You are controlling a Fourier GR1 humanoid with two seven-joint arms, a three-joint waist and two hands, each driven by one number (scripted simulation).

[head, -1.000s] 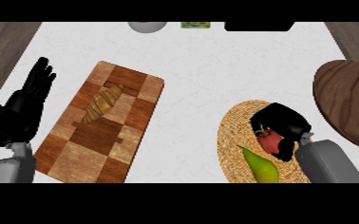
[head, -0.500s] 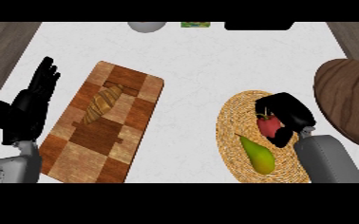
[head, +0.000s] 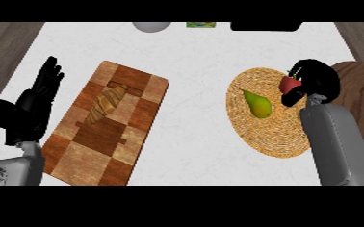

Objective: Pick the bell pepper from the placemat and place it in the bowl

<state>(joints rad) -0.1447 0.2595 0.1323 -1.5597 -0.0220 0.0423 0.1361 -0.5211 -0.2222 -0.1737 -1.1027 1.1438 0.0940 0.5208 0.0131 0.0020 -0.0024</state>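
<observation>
While my right hand (head: 313, 79) curls round the red bell pepper (head: 289, 83), it hangs over the woven placemat's (head: 274, 135) right rim, raised, I judge, to clear the wooden bowl (head: 353, 74) just beside. A green pear (head: 257, 104) lies on the mat; my left hand (head: 32, 108) rests open at left.

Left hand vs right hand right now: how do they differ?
The left black hand is open, fingers straight; the right black hand is curled round the red bell pepper. The left holds nothing, beside the chequered wooden cutting board; the right is at the right edge of the round woven placemat. Both are black, on grey forearms.
</observation>
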